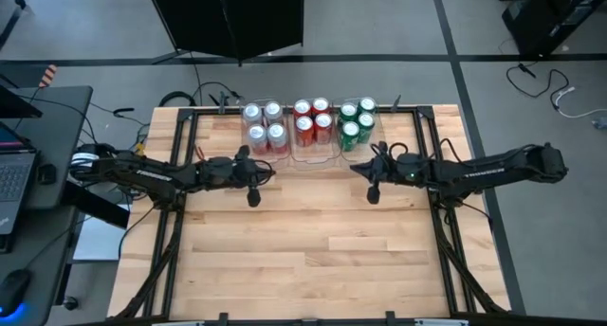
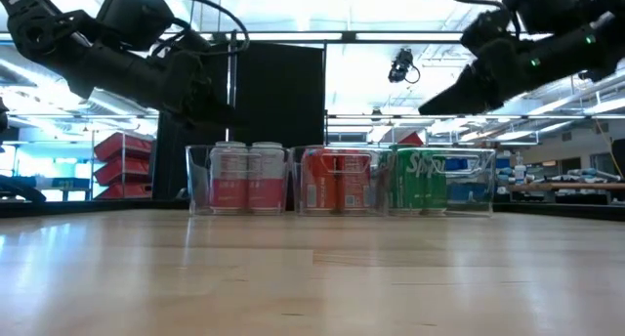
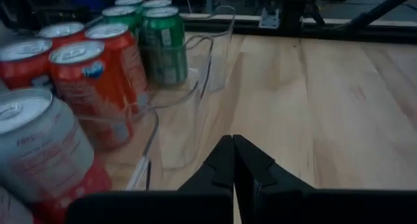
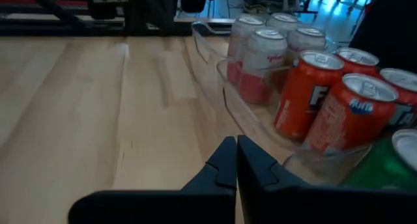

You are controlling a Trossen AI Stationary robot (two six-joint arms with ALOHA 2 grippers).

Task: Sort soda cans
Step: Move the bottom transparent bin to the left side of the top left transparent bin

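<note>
All twelve soda cans [image 1: 308, 125] stand sorted by colour in three clear bins [image 1: 316, 156] at the table's [image 1: 303, 260] far edge. I'd grab one round its smooth, hard side (light, a bit slippery). My left gripper [image 1: 253, 195] and right gripper [image 1: 374, 193] hang nearby, fingers closed, holding nothing.

Closed left tool [image 3: 233, 160] beside binned soda cans [image 3: 98, 74]

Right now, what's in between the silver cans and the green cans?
The red cans, in their own clear bin, sit between the silver cans and green cans. The high view shows this best.
</note>
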